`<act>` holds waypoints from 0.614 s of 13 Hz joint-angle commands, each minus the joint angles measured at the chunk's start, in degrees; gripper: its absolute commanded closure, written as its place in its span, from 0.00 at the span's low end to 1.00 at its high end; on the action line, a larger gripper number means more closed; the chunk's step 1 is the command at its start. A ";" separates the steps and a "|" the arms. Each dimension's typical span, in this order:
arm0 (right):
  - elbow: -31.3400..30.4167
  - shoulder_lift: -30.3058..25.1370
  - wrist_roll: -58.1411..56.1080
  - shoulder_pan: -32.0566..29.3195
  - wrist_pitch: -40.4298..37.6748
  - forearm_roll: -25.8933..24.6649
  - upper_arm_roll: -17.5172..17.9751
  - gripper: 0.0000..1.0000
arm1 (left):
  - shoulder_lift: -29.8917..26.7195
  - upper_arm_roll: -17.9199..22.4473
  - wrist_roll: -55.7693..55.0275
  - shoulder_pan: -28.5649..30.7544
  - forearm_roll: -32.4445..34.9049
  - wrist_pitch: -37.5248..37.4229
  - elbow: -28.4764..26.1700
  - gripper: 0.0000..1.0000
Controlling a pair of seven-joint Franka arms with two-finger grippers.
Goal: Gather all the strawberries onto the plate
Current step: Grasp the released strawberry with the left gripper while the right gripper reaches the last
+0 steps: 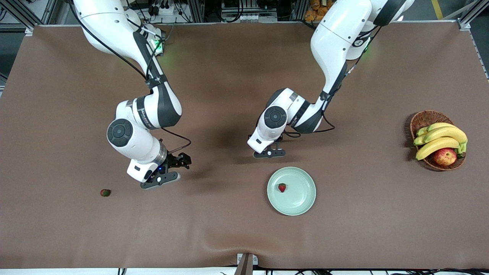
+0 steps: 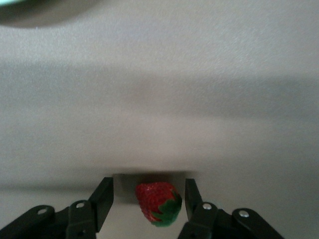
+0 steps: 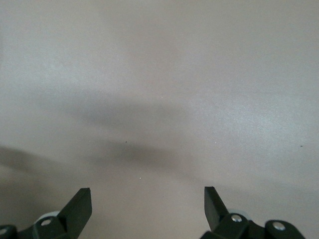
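A small red strawberry (image 2: 157, 201) with a green top lies on the brown cloth between the fingers of my left gripper (image 2: 148, 182). The jaws stand open, with a gap on each side of the berry. In the front view this left gripper (image 1: 269, 152) is low at the table beside the mint-green plate (image 1: 301, 202) and hides that berry. A second strawberry (image 1: 282, 187) lies in the plate. Another strawberry (image 1: 105, 192) sits on the cloth toward the right arm's end. My right gripper (image 1: 172, 170) hangs open over bare cloth, its jaws (image 3: 147, 191) holding nothing.
A brown wicker basket (image 1: 420, 118) with bananas (image 1: 439, 137) and an apple (image 1: 444, 156) stands toward the left arm's end of the table. A sliver of the plate's rim (image 2: 10, 1) shows in the left wrist view.
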 commanded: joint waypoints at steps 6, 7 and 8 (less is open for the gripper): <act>-0.24 0.05 -0.89 -0.56 -0.02 -0.29 0.69 0.00 | 0.95 0.29 -0.77 -1.66 -0.56 0.41 1.30 0.44; -0.24 0.05 -0.89 -0.56 0.07 -0.29 0.69 0.00 | 0.95 0.29 -0.68 -1.67 -0.56 0.41 1.30 0.55; -0.24 0.05 -0.89 -0.56 -0.02 -0.29 0.69 0.00 | 0.95 0.29 -0.77 -1.67 -0.65 0.41 1.30 0.71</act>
